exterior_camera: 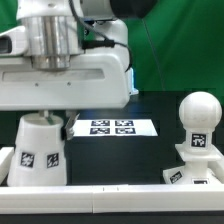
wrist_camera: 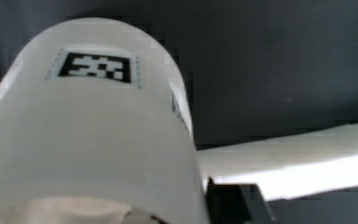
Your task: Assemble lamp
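Observation:
The white cone-shaped lamp shade (exterior_camera: 36, 152) stands upright on the black table at the exterior view's lower left. In the wrist view it (wrist_camera: 96, 120) fills most of the picture, tag uppermost. My gripper (exterior_camera: 46, 120) sits over the shade's narrow top, and one black finger (wrist_camera: 240, 202) presses against its side. The other finger reaches inside the shade. The round-headed bulb (exterior_camera: 199, 117) stands upright in the blocky square base (exterior_camera: 194, 166) at the exterior view's right, well apart from the gripper.
The marker board (exterior_camera: 112, 127) lies flat on the table between the shade and the base. A low white wall (exterior_camera: 110, 190) runs along the table's front edge and also shows in the wrist view (wrist_camera: 309, 160). A green curtain hangs behind.

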Motion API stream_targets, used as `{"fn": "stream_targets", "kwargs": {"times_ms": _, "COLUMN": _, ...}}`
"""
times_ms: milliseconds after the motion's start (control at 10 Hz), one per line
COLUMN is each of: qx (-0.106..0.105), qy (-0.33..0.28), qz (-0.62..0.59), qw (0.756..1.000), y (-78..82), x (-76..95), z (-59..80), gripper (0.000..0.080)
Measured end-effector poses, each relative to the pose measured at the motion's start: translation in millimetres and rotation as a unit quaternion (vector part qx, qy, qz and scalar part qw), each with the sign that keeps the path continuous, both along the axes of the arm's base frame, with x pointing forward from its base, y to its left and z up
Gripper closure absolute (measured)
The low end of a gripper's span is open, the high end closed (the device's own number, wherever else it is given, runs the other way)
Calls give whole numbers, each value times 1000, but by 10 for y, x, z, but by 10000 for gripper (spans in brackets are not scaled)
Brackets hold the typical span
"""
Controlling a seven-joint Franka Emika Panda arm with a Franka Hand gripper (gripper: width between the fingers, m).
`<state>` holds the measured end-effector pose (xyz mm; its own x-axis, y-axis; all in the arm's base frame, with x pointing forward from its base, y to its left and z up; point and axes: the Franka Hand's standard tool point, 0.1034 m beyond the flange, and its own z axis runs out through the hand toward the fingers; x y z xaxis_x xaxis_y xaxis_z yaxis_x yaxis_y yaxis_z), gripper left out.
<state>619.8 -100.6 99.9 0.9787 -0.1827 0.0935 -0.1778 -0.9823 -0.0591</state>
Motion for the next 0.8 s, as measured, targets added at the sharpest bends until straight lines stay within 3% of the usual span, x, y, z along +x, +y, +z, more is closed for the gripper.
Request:
{"fn": "stream_targets", "kwargs": {"times_ms": 200, "qx": 19, "qy": -12, "qz": 12, "qw": 1000, "y": 286, "x": -13, "z": 489, "gripper": 760}}
{"fn": "stream_targets", "kwargs": {"times_ms": 400, "qx": 52, "qy": -17, "qz": -13, "qw": 998, "y": 664, "x": -55, "z": 1058, "gripper": 760}}
{"fn": "stream_targets", "kwargs": {"times_ms": 500, "qx": 59, "qy": -19, "qz": -26, "qw": 998, "y": 745, "x": -35, "z": 1142, "gripper": 760}}
{"fn": "stream_targets", "kwargs": {"times_ms": 600, "qx": 66, "qy": -14, "qz": -39, "qw": 997, "y": 705, "x": -43, "z": 1057, "gripper": 760}}
{"fn": "stream_targets", "kwargs": {"times_ms": 800, "qx": 66, "qy": -14, "qz": -39, "qw": 997, "y": 712, "x": -43, "z": 1047, "gripper": 760}}
